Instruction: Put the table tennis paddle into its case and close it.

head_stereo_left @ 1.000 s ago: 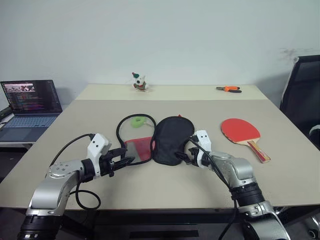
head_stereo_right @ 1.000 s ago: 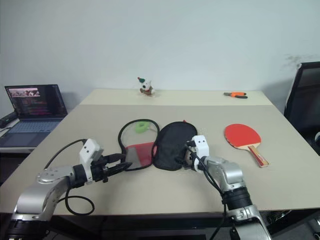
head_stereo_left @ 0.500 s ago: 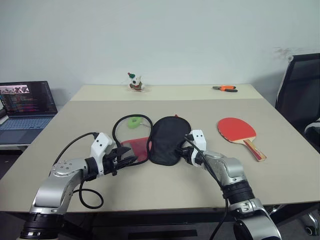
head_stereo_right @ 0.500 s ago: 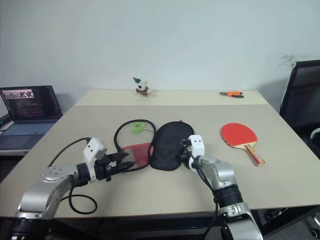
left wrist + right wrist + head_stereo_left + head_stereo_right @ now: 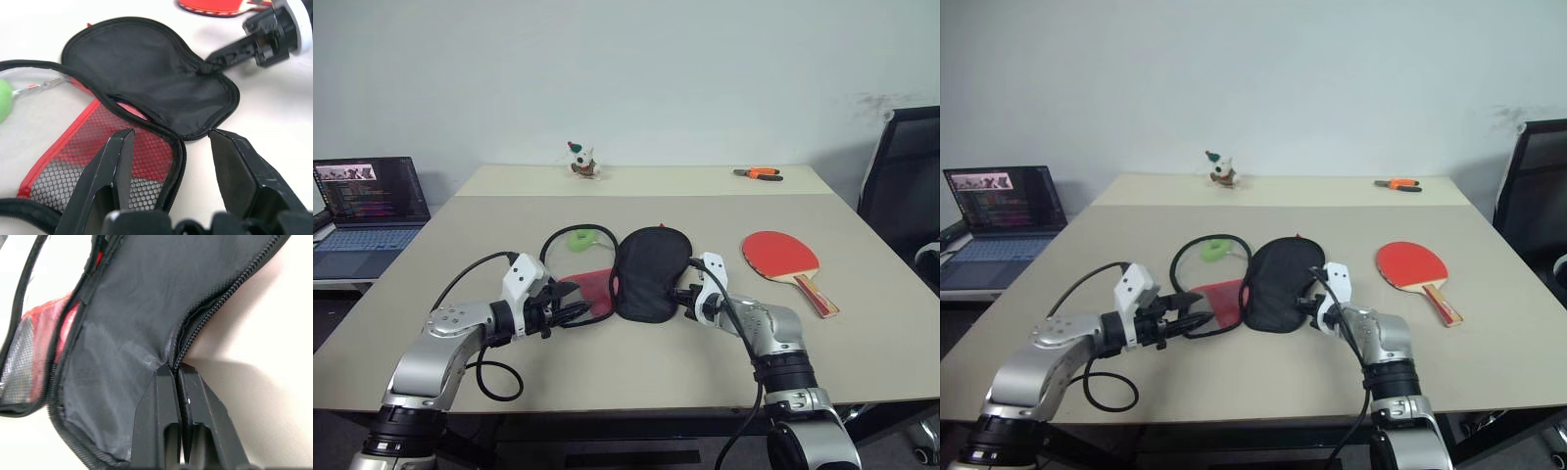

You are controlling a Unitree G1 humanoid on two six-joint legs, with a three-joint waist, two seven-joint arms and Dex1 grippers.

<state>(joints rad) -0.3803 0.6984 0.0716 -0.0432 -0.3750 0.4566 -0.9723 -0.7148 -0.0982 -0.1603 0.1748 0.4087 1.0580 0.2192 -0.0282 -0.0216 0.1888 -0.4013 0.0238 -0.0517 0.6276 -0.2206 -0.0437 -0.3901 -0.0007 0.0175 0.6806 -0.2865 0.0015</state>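
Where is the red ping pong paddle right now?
The table tennis paddle lies flat on the table, on the robot's right side in the head views. It sits apart from the case, just beyond the right gripper.

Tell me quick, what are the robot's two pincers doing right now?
Left pincer: open, fingers either side of the case's zipper rim, holding nothing.
Right pincer: shut on the case, pinching its zipper edge.

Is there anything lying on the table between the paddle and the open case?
Nothing visible does. The table tennis paddle lies apart on bare table beside the case. The right gripper, pinching the case's black half at its rim, is beside that gap.
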